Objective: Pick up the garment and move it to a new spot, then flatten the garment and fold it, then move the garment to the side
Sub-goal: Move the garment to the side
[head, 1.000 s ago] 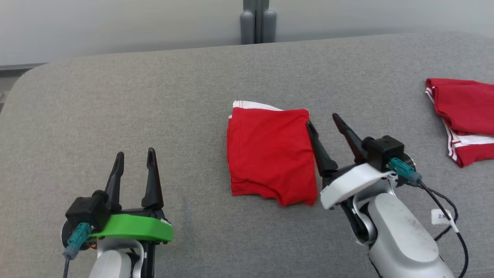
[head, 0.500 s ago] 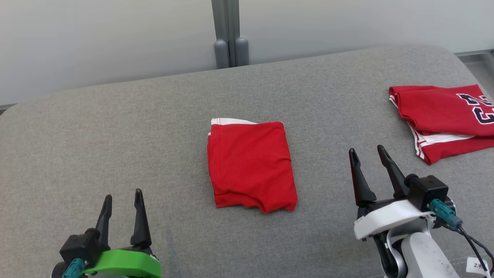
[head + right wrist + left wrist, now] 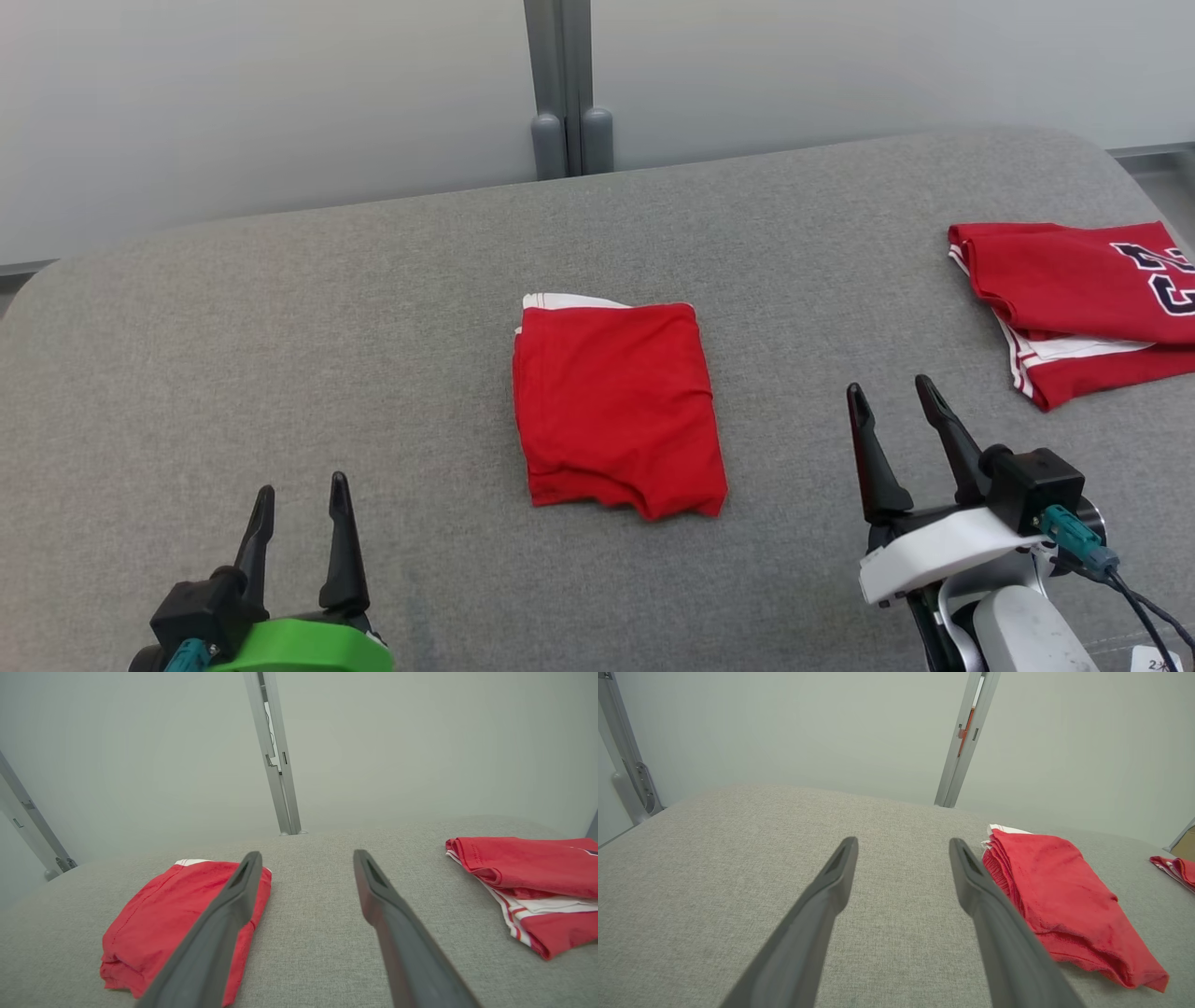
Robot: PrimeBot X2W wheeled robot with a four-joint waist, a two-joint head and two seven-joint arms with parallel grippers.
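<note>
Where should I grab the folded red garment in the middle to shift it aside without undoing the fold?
I'd take the folded red garment by its right edge, mid-length, coming in low from the robot's right with the open right gripper, the nearer one. That edge looks like one smooth fold; the left edge shows stacked layers, the near edge is ragged.

Dark numerals [image 3: 1160,278] on the red jersey [image 3: 1055,271] run off the picture's edge, not fully readable.

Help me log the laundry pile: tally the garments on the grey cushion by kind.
folded red garment, white edge showing: 1
red jersey with dark numerals: 1
Total: 2
</note>
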